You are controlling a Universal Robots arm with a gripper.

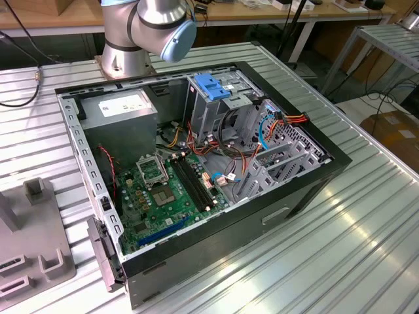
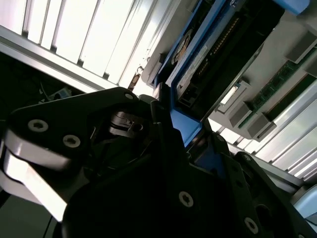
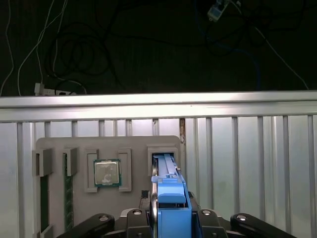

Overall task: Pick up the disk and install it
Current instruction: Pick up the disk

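Gripper point(image 3: 172, 219) clenched on blue frame of disk point(image 3: 171, 196), which stands on edge in slot of grey fixture tray point(image 3: 133, 145), next to pocket holding processor chip point(image 3: 107, 173). Disk is a thin silver-metal slab in blue plastic rails, connector edge visible in second wrist view. Likely rigid, dense, shock-sensitive; smooth plastic may slip. Safest hold is across frame's flat sides, clear of connector. Open computer case point(image 1: 281, 209) sits on slatted table point(image 1: 366, 248).

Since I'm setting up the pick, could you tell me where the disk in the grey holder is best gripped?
Probably by its protruding blue-framed end, pinched across the thin width, coming straight down: the disk stands on edge in a slot of the grey holder.
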